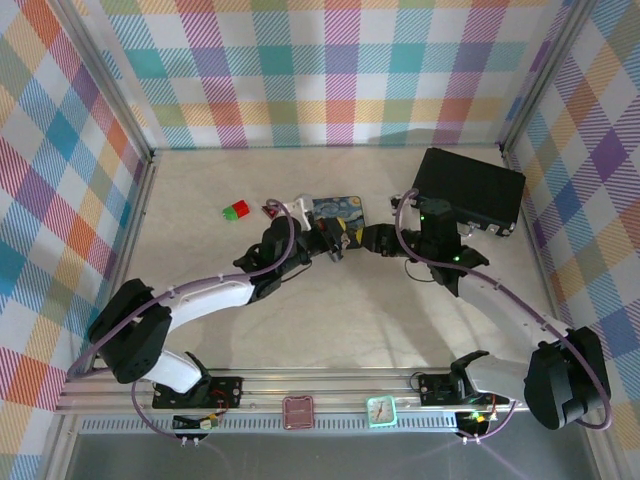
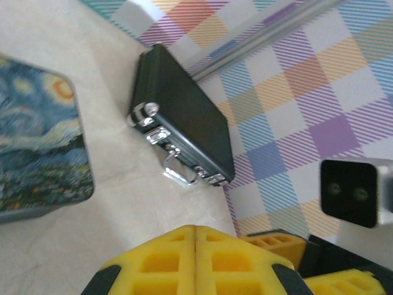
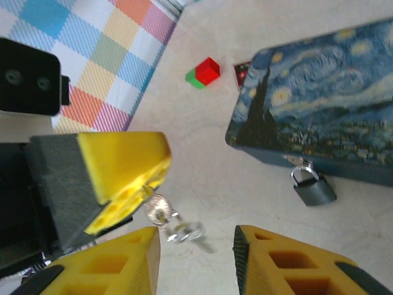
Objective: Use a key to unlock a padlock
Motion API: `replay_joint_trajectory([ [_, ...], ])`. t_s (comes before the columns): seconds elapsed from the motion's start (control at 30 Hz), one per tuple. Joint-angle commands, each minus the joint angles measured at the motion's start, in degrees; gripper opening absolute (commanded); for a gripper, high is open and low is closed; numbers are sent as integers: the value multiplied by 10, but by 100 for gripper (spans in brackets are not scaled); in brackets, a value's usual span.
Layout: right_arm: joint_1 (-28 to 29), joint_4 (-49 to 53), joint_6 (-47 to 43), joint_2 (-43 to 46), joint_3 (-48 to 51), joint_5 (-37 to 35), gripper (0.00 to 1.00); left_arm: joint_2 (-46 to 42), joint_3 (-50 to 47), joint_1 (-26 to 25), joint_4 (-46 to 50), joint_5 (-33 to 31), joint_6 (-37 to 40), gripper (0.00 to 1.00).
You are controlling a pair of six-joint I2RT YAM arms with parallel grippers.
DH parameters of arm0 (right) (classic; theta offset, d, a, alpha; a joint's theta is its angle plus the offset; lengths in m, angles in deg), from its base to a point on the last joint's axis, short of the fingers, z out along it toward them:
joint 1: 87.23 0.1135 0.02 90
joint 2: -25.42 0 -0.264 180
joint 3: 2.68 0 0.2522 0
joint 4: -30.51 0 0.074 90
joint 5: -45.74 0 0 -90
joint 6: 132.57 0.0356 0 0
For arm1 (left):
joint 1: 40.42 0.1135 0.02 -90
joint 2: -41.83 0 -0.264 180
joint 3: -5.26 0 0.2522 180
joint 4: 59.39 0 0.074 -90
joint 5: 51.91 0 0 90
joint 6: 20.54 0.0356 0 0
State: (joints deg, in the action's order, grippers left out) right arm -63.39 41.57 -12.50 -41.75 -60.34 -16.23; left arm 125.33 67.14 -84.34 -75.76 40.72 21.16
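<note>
The small dark padlock hangs by its thin shackle from the hasp of the blue starry-night tin, resting on the table in front of it. My left gripper is shut on the key. The key's round silvery head sticks out of the yellow pads, and a second key on the ring dangles below it. In the left wrist view the left gripper has its pads pressed together. My right gripper is open just right of the dangling keys. From above, both grippers meet in front of the tin.
A black briefcase lies at the back right, its latches facing the front. A red and green block and a small dark-red triangle lie left of the tin. Plaid walls close in the table.
</note>
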Motion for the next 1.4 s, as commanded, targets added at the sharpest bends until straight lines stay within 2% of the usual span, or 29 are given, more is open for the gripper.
replay_joint_trajectory([
  [0.0,-5,-60,-33,-3,-9,59,45,-26,22,8,-4,57,72,0],
  [0.17,-7,-165,-2,-16,12,141,43,-21,19,9,-40,99,82,0],
  [0.3,-8,-227,15,-17,25,161,40,-13,20,9,-56,113,80,0],
  [0.47,-8,-251,23,-29,35,166,39,-13,10,9,-99,120,67,0],
  [0.7,-8,-318,62,-51,57,188,33,-21,1,9,-108,114,64,0],
  [0.8,-8,-352,78,-57,67,186,29,-27,-5,9,-109,107,64,0],
  [0.93,-9,-365,85,-61,66,187,18,-28,-9,9,-113,105,62,0],
  [1.1,-9,-373,89,-62,65,179,25,-27,-18,9,-128,102,53,0],
  [1.23,-10,-385,97,-63,70,171,26,-30,-25,9,-133,97,51,0],
  [1.37,-10,-402,110,-75,71,181,16,-30,-25,9,-134,98,49,0],
])
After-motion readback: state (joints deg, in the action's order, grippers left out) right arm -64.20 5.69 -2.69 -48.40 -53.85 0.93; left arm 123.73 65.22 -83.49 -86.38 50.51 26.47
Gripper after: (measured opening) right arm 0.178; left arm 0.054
